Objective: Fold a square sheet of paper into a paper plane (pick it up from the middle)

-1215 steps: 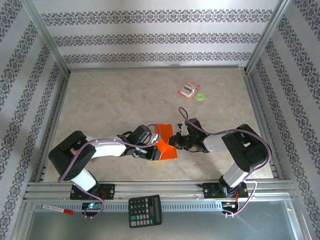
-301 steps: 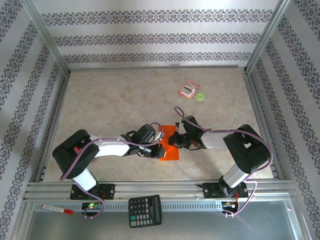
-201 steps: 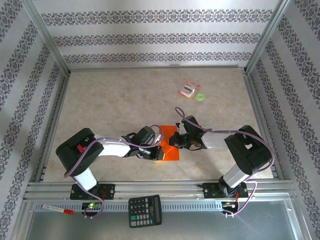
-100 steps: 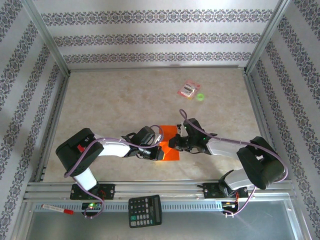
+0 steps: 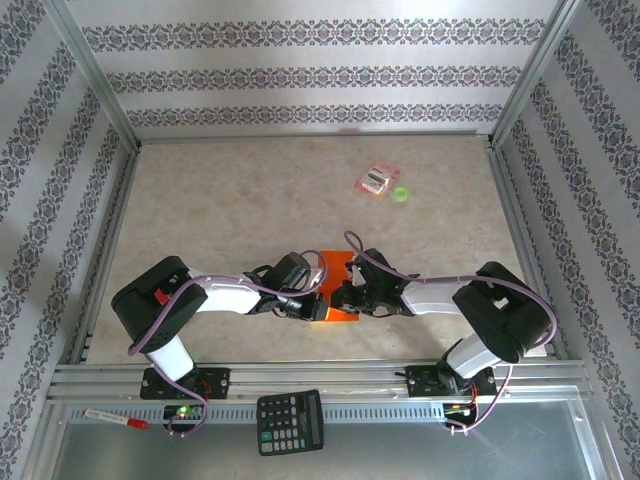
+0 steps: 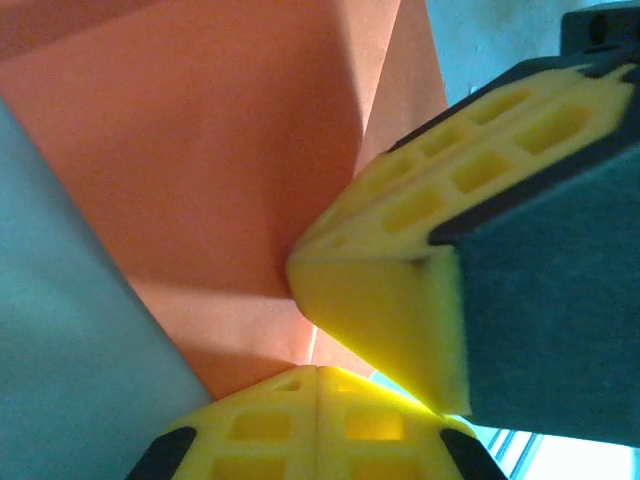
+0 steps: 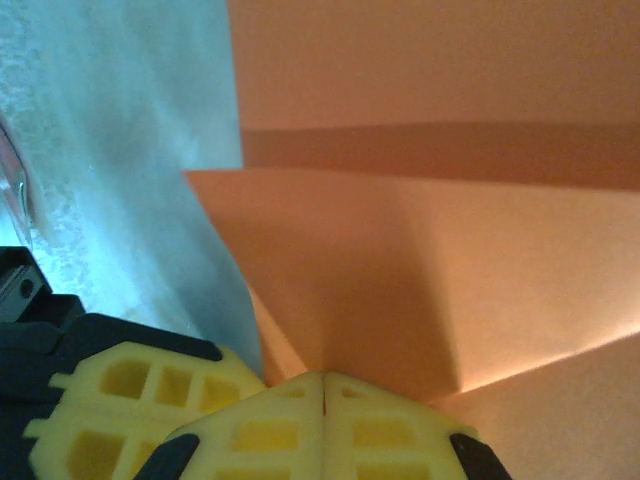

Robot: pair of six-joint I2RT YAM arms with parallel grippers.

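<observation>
Square sheet of paper (image 5: pixel 334 266), part-folded, is lying on the table (image 5: pixel 220 210) near its front edge. It's handling light and floppy, creasing easily and sliding when pushed, so you're best pinching at a folded edge. Left gripper (image 6: pixel 318 372) and right gripper (image 7: pixel 323 380) are both pressing tips onto it, pads together. From above they're hiding most of the folds. Whether a ply is caught between the pads, can't tell.

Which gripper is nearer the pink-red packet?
Right, narrowly. The right gripper is on the orange paper, nearward and left of the packet; the left gripper adjoins it, farther left.
</observation>
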